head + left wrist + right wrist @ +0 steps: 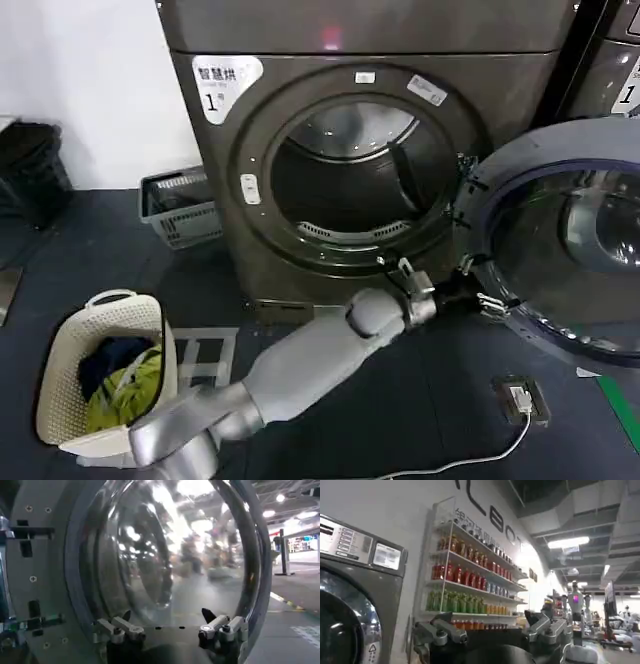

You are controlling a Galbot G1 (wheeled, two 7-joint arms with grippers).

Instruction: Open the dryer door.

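Your dryer door (560,235) stands swung wide on the right side of the dark grey-bronze dryer (360,150), its blue-grey inner face and domed glass turned toward you and the drum opening (350,175) fully exposed. Your left arm (300,365) reaches across the front of the machine, and the left claw (478,290) sits at the door's lower inner edge, just beside the hinge side. From the left wrist view you see that claw (167,625) released, its fingers (215,625) spread apart right in front of the glass dome (165,550), gripping nothing. Your right claw (490,630) is raised away from the work, facing a wall shelf of bottles (465,575), its fingers also spread and empty. A cream laundry basket (100,365) with clothes stands on the floor at your left.
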